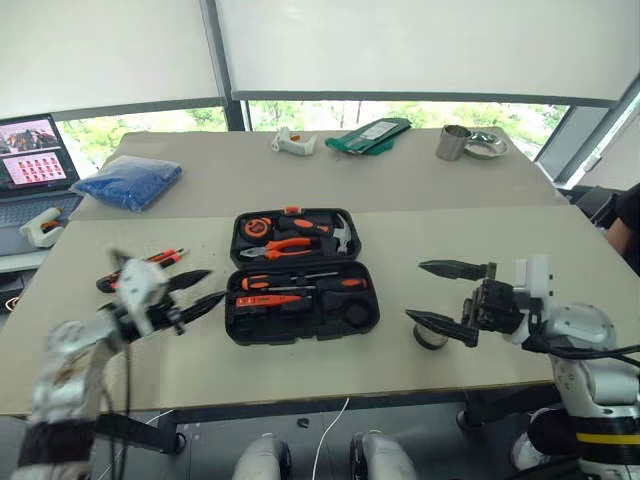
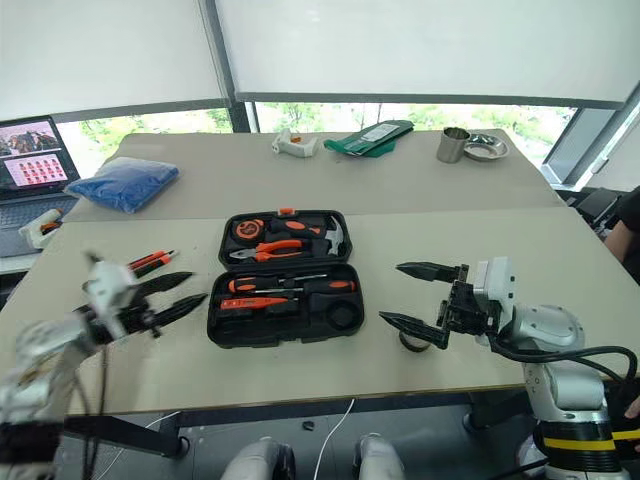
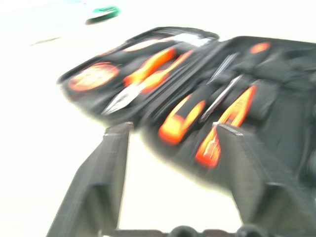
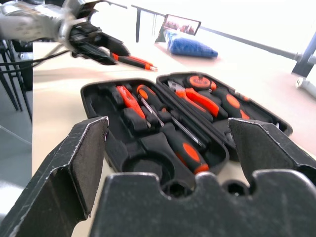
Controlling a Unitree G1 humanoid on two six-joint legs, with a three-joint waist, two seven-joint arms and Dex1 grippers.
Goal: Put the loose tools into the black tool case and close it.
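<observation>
I see the moulded black plastic tool case (image 1: 302, 275) lying open between my grippers, orange-handled screwdrivers (image 1: 300, 283) seated inside; left gripper (image 1: 198, 293) spread empty, right gripper (image 1: 446, 297) wide, empty.

Left wrist view, blurred. Black tool case (image 3: 276, 113) lies open on the pale worktop (image 3: 44, 133), both halves showing. One half holds the orange-handled pliers (image 3: 148, 79) and a round orange tape measure (image 3: 94, 76). The other half holds two thin-shafted screwdrivers (image 3: 224, 91) with orange-black handles, seated side by side in their recesses. The left gripper (image 3: 173, 131) has its two dark fingers (image 3: 111, 158) spread apart, nothing between them. A green object (image 3: 102, 12) lies far off on the worktop.
</observation>
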